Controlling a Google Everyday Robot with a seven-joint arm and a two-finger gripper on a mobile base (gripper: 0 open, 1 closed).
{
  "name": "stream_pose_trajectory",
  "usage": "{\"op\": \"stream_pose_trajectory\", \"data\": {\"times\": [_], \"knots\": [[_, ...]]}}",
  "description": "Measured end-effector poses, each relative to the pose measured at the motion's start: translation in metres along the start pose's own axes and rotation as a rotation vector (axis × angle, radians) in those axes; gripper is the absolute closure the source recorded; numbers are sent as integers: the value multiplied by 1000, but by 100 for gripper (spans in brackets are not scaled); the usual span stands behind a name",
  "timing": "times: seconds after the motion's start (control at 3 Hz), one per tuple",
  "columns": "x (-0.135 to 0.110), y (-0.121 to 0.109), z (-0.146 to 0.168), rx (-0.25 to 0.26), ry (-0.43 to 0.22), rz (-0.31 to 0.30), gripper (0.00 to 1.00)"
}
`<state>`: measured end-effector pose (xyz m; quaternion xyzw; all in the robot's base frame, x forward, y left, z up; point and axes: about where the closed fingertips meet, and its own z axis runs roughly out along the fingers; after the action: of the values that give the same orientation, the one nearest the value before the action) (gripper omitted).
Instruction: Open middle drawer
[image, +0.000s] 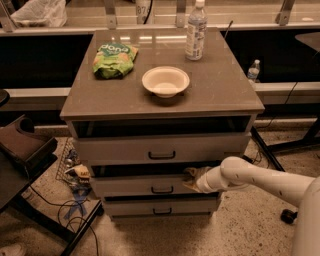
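The gripper (193, 178) sat at the top edge of the middle drawer (130, 186), towards the right end of its front and right of the small black handle (161, 190). It was at least partly open, but how far, whether it was moving, or whether it had hold of anything, could not be told. The white arm (270, 182) reached in from the right, below the table's front right corner. The middle drawer lay under the front edge of the table (225, 90), between the taller top drawer (115, 149) and the narrow bottom drawer (130, 207), with a dark gap above its front. On the table, a bowl (165, 81) stood near the middle, a green snack bag (114, 59) towards the back left corner, and a water bottle (196, 30) by the back edge.
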<state>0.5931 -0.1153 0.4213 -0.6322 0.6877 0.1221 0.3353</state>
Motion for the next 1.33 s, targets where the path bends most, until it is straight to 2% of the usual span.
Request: {"op": "stream_pose_trajectory", "data": {"times": [0.33, 0.67, 1.0, 1.33], "knots": [[-1, 1, 1, -2, -1, 0, 8], [-1, 1, 1, -3, -1, 0, 0], [-1, 1, 1, -3, -1, 0, 0], [1, 4, -4, -28, 85, -27, 0]]}}
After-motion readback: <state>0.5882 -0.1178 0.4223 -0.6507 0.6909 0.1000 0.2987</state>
